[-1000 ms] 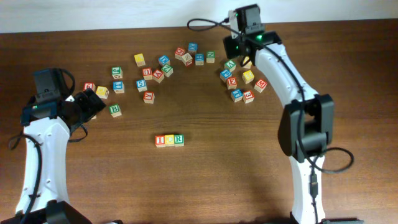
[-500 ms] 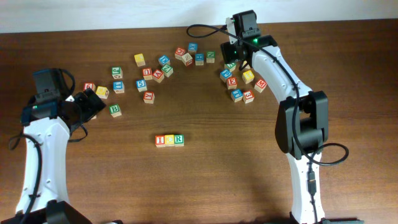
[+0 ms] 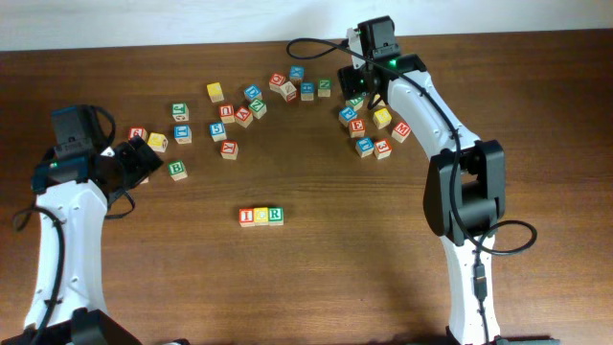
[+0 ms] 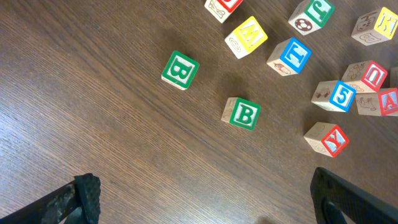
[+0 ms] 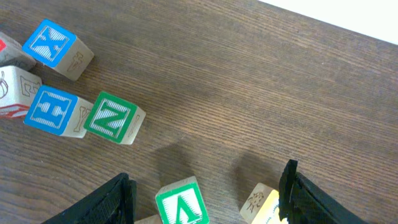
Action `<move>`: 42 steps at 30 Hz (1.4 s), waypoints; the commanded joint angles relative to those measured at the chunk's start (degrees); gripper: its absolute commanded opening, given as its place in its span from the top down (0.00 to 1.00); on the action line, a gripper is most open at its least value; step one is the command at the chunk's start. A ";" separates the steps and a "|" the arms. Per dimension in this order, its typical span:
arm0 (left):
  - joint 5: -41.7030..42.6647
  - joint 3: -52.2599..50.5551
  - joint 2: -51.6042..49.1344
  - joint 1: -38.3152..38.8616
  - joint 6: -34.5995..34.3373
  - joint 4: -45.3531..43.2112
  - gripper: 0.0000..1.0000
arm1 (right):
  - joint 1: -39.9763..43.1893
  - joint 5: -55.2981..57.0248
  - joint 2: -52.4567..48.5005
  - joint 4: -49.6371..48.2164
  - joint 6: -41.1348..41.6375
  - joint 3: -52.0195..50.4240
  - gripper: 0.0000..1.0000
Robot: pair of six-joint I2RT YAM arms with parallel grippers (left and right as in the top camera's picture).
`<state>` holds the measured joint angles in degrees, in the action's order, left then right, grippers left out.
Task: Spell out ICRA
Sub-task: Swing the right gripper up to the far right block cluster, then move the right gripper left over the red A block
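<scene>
The right wrist view's bottom edge is cutting off a green cube (image 5: 181,205) and a yellow cube (image 5: 262,204); its left edge is clipping a white cube (image 5: 12,93). The left wrist view's top edge is cropping a red cube (image 4: 222,5). From overhead, some letters on the scattered cubes (image 3: 356,126) and the row of three cubes (image 3: 261,216) are showing too small to tell.

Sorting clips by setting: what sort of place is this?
Probably a robotics lab bench: a wooden table by a white wall, a left arm and a right arm standing at it, and scattered alphabet cubes plus a row of three.
</scene>
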<state>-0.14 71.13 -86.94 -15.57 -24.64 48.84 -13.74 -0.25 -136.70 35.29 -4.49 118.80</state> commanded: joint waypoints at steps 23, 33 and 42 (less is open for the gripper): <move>0.39 0.20 -0.15 -0.35 -0.13 0.07 0.01 | -3.65 -4.72 0.70 0.00 0.46 10.05 0.19; 0.39 0.20 -0.15 -0.35 -0.13 0.07 0.01 | -11.69 -4.70 0.37 -1.79 0.44 9.99 0.19; 0.39 0.20 -0.15 -0.35 -0.15 0.07 0.01 | -19.65 -4.68 -0.11 -3.87 0.44 9.99 0.20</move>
<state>-0.14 71.13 -86.94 -15.57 -24.64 48.84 -31.14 -4.19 -136.90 31.83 -4.45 128.01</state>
